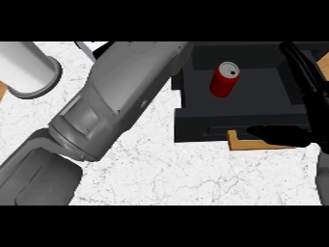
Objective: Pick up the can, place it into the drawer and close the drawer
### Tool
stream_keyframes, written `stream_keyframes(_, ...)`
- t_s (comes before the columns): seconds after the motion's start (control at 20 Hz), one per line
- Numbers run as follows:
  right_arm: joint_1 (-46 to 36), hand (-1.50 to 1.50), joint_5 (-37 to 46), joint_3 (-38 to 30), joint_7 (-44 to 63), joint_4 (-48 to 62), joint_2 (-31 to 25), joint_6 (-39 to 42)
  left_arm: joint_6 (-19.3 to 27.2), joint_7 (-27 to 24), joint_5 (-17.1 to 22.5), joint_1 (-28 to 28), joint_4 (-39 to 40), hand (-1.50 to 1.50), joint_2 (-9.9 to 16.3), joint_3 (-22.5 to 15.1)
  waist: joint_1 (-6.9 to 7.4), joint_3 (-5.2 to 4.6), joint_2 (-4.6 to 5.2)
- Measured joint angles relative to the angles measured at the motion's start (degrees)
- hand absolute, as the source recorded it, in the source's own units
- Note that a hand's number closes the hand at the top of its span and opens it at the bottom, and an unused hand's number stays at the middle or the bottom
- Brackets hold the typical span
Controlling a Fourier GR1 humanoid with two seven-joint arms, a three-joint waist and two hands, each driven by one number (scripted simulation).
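Note:
The red can [224, 80] stands upright inside the open dark drawer [195, 123], silver top up, with no hand on it. My right hand [322, 113] is at the drawer's right side. Its fingers [300, 62] reach straight along the right wall, and its thumb [272, 132] lies across the drawer's front panel. The hand is open and holds nothing. My left forearm [117, 101] crosses the view from the lower left to the top centre, beside the drawer's left wall. Its hand is out of view past the top.
A large white cylinder [24, 67] stands on the white marble counter [195, 173] at the upper left. Wooden floor shows at the far left and upper right. A tan wooden piece [247, 143] shows below the drawer's front.

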Motion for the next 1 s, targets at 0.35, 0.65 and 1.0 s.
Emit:
stream_keyframes(0.35, -6.06, -1.5, 12.11, 5.57, -2.35, 15.57, 2.38, -6.4, -1.47, 0.33, -0.61, -0.24, 0.45, -1.5, 0.31, 1.01, 1.59, -0.04, -0.41)
stream_keyframes(0.65, -12.26, -1.5, 17.15, 5.06, -7.19, 31.81, 4.32, -14.28, -2.45, 1.27, -1.44, 0.97, -0.96, -1.5, 2.62, 1.6, 2.8, -0.04, -0.68)
stream_keyframes(1.0, -21.7, -1.5, 21.8, 2.22, -9.31, 49.97, 6.74, -24.47, -3.79, 4.26, -2.68, 2.55, -3.77, -1.5, 6.01, 1.49, 3.99, -0.04, -0.83)
